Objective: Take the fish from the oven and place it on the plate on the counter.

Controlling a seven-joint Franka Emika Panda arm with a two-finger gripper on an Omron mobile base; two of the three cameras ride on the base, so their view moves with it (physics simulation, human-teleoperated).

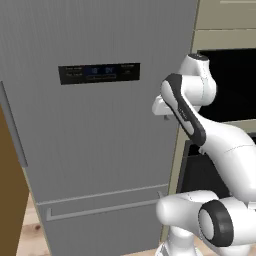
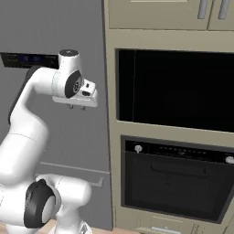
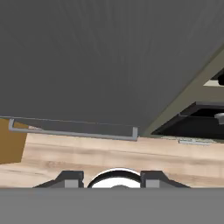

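The oven (image 2: 176,183) is the lower black unit in the beige cabinetry, with a control strip and a round knob (image 2: 137,148); its door is closed. A dark corner of the oven (image 3: 199,123) shows at the right of the hand view, and the arm partly covers the oven (image 1: 197,172) in the left base view. The fish is hidden. The plate and the counter are out of view. My gripper (image 2: 76,107) hangs raised in front of the fridge, left of the oven and pointing down. The gripper (image 3: 111,179) is open with nothing between its fingers.
The tall grey fridge (image 1: 100,140) stands close ahead, with a drawer handle (image 3: 72,132) low down and a dark display panel (image 1: 99,73). A black-windowed unit (image 2: 178,87) sits above the oven. Wooden floor (image 3: 131,154) lies below. A brown panel (image 1: 10,200) is at far left.
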